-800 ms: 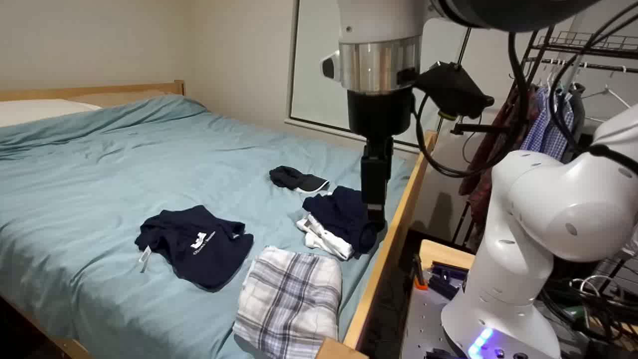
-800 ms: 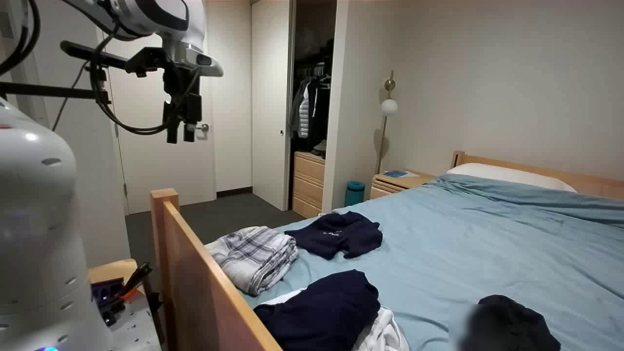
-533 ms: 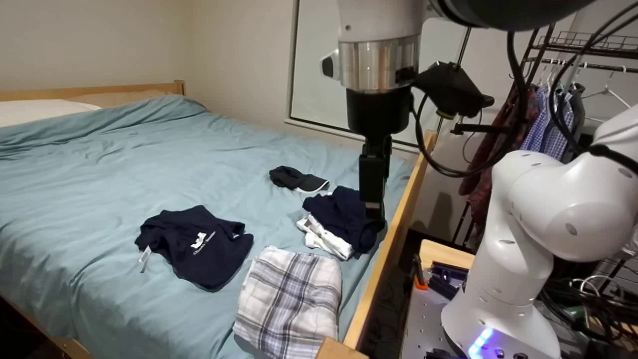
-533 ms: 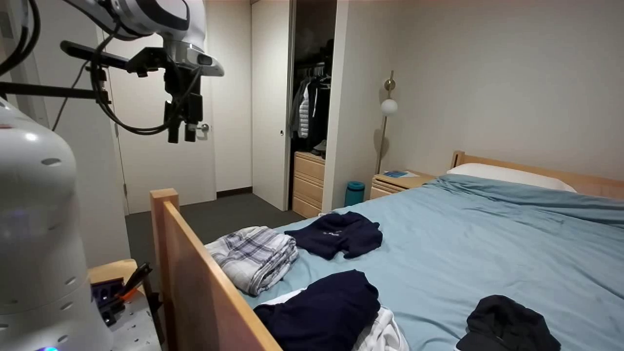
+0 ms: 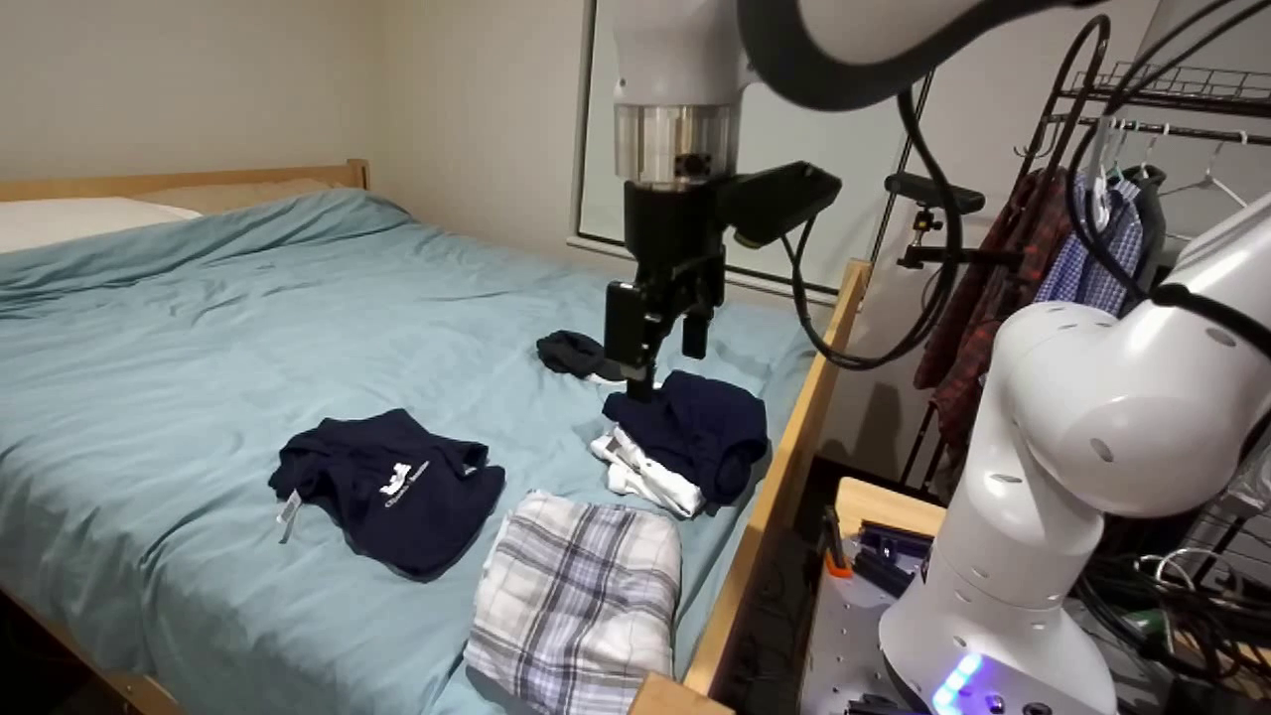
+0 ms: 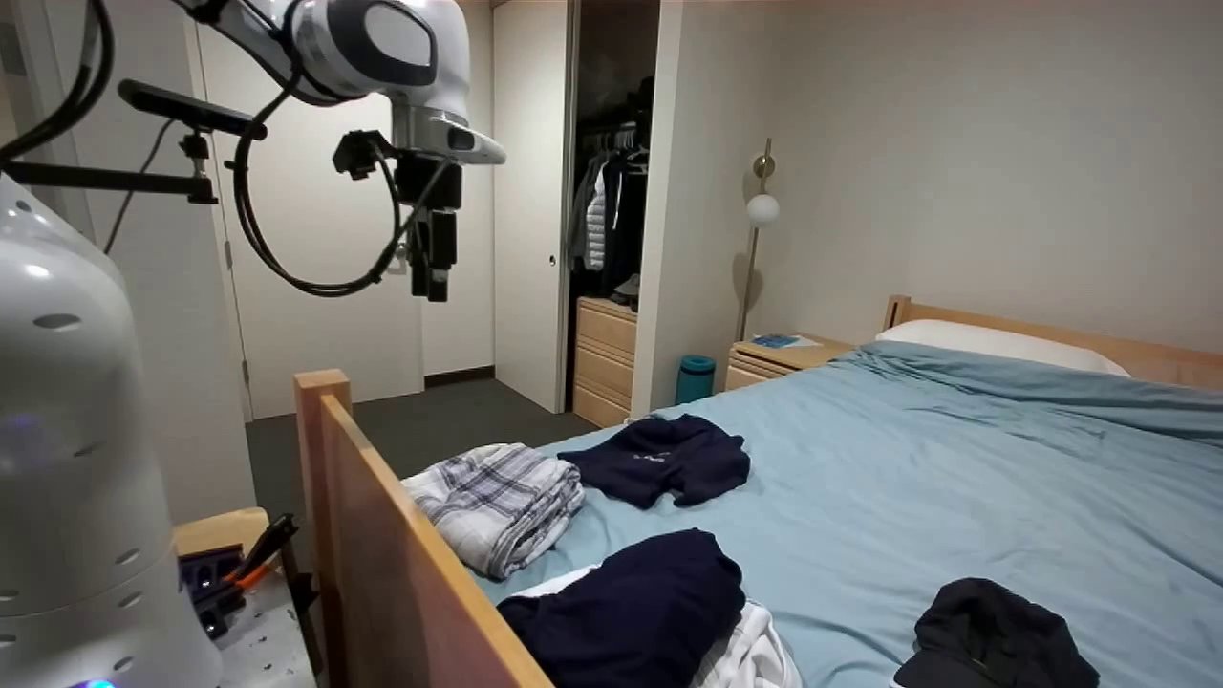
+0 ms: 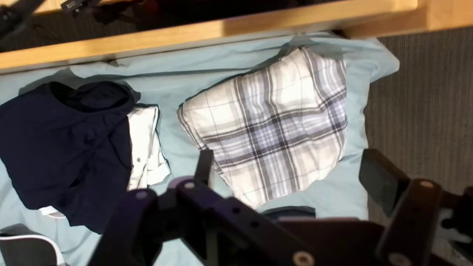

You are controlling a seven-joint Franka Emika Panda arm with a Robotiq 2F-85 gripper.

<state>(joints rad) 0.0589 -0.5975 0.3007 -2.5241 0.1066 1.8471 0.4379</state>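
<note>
Since the earlier frame, the gripper (image 5: 668, 363) has moved away from the footboard (image 7: 111, 45), further in over the bed (image 5: 298, 328), and turned; all else on the bed lies as it did. Going left to right in the wrist view, a dark cap (image 7: 22, 249) shows at the lower corner, well away from the footboard. Next, a dark shirt (image 7: 66, 147) lies on top of a white shirt (image 7: 144, 136), both near the footboard edge of the bed. Then come the fingers (image 7: 204, 166), spread wide and grasping nothing. Between them, and mostly on their footboard side, lies the folded plaid cloth (image 7: 269, 133), near the corner where the footboard meets the bed's side edge. It is nearly as broad as long, so no long axis stands out, but its wide stripe runs roughly along the footboard, much as the gap between the fingers does. In both exterior views the gripper points down, well above the bed and touching nothing; whether it hangs squarely over the plaid cloth is hard to judge.
</note>
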